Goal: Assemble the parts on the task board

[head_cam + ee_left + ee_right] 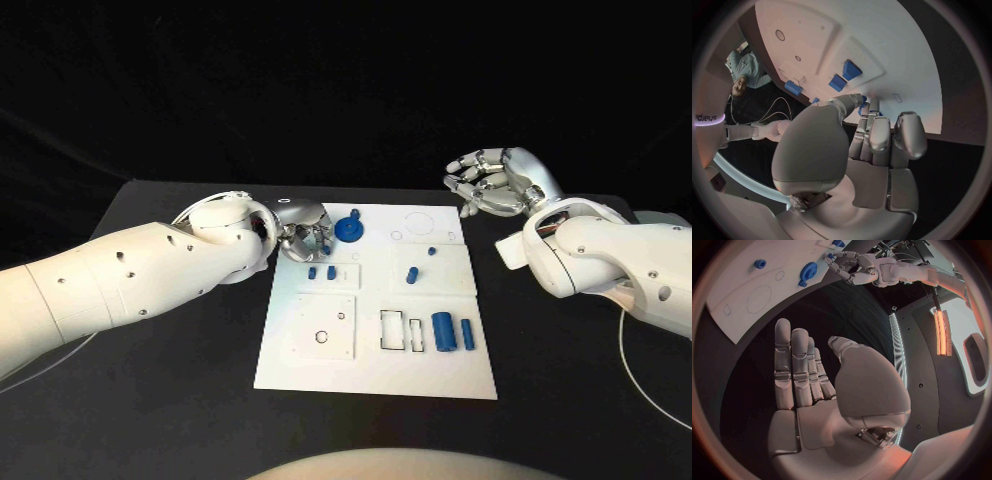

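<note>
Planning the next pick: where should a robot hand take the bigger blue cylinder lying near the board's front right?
Probably across the middle of the bigger blue cylinder, coming straight down. It lies flat, long axis front to back, with a smaller cylinder close on its right, so the fingers would straddle its round sides.

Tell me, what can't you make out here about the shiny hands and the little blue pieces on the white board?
- Head view: whether the left hand touches the blue toothed gear beside it; the fingers are just left of it.
- Left wrist view: the hand's own fingers hide what lies beneath their tips.
- Head view: the faint outlines at the white task board's far end are too small to read.
- Right wrist view: the board is cut off by the edge.
</note>
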`<action>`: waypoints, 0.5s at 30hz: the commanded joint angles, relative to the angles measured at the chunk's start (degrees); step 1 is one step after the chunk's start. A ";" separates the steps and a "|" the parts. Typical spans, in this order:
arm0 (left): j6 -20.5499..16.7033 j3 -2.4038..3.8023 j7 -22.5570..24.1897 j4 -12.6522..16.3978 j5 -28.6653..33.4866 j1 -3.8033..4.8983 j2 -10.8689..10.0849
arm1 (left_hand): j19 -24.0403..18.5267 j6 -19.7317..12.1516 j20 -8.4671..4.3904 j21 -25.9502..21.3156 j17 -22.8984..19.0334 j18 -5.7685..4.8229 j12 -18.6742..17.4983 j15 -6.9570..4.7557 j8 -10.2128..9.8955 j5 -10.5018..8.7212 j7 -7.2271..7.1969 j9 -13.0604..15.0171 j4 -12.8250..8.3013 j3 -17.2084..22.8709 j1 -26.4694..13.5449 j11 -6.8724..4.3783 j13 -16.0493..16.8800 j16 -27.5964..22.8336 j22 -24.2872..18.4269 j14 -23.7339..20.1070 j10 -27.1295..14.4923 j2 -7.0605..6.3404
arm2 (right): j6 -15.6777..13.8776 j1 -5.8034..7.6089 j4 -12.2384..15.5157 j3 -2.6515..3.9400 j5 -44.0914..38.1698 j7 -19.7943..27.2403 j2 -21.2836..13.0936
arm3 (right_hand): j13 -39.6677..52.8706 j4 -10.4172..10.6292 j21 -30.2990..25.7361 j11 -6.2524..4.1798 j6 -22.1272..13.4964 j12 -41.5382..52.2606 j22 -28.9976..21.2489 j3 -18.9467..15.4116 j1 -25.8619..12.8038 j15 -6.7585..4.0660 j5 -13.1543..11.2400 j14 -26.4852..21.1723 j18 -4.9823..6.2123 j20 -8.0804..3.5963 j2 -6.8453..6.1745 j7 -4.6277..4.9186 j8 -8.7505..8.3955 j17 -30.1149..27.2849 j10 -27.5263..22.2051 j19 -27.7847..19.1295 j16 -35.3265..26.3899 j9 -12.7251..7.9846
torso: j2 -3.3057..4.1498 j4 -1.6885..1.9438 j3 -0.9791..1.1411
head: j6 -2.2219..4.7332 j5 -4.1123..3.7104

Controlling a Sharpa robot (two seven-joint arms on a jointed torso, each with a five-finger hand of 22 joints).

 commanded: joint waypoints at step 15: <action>0.42 0.00 0.45 0.08 -0.27 0.02 0.08 | 0.09 -0.85 0.42 -0.07 -0.20 -0.59 -0.36 0.59 -0.72 -0.24 0.23 -0.29 -0.25 0.04 -0.55 0.40 0.07 -0.19 0.09 -0.12 0.05 0.23 | 0.69 -0.04 0.00 0.02 -0.17 0.43 0.07 | -0.06 0.42 -0.28 0.00 -0.27 -0.31 -0.08 -0.02 -0.55 0.11 0.23 -0.34 1.05 0.30 -0.02 0.18 0.17 0.06 0.36 0.19 -0.39 -0.06 | 0.01 0.01 -0.01 | -0.02 0.06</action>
